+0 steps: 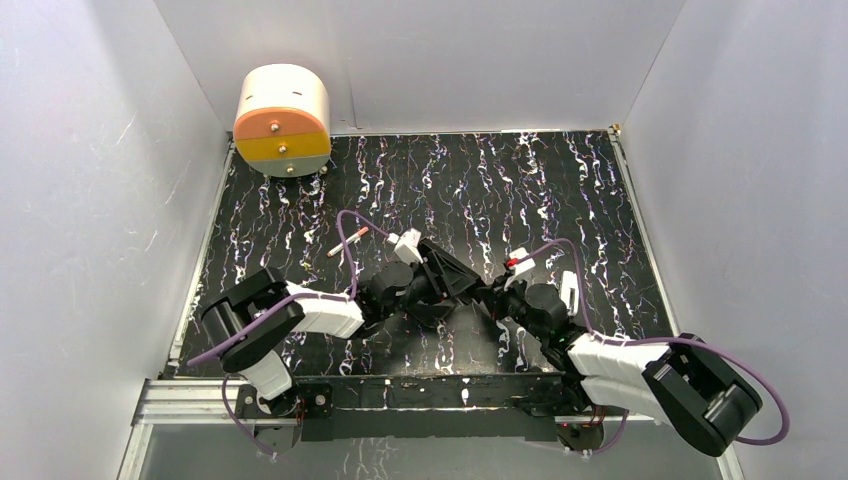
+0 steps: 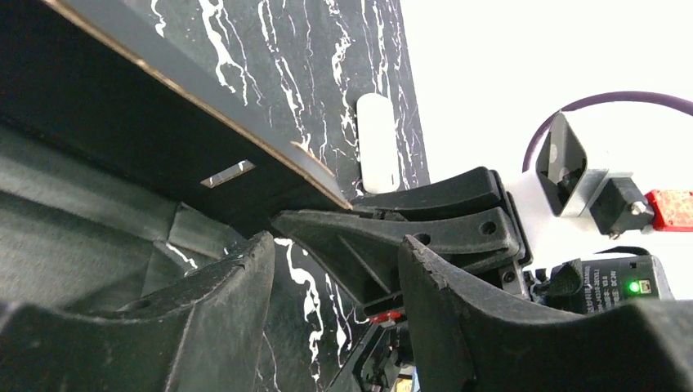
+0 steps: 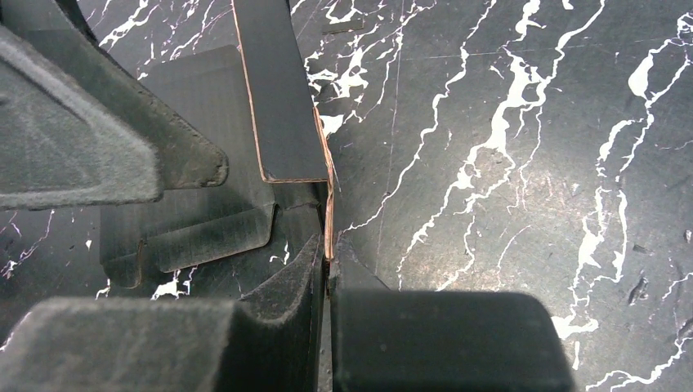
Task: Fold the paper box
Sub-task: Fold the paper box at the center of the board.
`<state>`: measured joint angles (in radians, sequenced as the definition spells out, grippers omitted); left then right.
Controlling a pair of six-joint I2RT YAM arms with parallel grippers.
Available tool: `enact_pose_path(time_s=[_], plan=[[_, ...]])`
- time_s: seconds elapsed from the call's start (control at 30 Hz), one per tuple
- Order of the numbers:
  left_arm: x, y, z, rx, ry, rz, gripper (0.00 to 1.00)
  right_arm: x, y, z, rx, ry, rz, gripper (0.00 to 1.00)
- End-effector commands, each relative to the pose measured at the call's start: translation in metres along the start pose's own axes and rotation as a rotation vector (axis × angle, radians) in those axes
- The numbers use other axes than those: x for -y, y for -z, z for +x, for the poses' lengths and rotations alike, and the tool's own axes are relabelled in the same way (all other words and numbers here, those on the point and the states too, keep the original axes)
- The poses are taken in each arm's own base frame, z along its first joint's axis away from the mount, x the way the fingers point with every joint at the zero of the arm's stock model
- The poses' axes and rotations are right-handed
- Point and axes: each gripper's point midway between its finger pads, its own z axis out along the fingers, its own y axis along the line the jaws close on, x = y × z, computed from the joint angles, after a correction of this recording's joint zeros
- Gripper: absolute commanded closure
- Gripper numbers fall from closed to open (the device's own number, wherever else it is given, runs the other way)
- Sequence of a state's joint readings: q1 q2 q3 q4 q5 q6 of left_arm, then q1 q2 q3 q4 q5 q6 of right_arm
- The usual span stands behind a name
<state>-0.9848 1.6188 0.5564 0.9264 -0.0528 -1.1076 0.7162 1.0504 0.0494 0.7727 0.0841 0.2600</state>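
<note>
Top view looks down over the whole desk; both wrist views, very close, share the paper box from opposite sides.

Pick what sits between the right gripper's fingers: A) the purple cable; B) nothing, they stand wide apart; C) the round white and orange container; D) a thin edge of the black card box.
D: the right wrist view shows the right gripper pinched shut on a thin, brown-cored edge of the paper box.
</note>
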Motion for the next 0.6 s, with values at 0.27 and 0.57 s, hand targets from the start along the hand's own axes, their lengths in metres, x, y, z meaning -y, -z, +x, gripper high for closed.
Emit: enact_pose_path(time_s=[0.27,0.57], plan=[[0.008,-0.022,-0.009,0.052,0.029,0.011,0.52,-0.006,-0.003,-0.011,0.061,0.026,-0.003,0.91],[0.009,-0.028,-0.017,0.093,0.017,0.007,0.63,-0.010,-0.005,-0.006,0.039,0.076,0.004,0.91]])
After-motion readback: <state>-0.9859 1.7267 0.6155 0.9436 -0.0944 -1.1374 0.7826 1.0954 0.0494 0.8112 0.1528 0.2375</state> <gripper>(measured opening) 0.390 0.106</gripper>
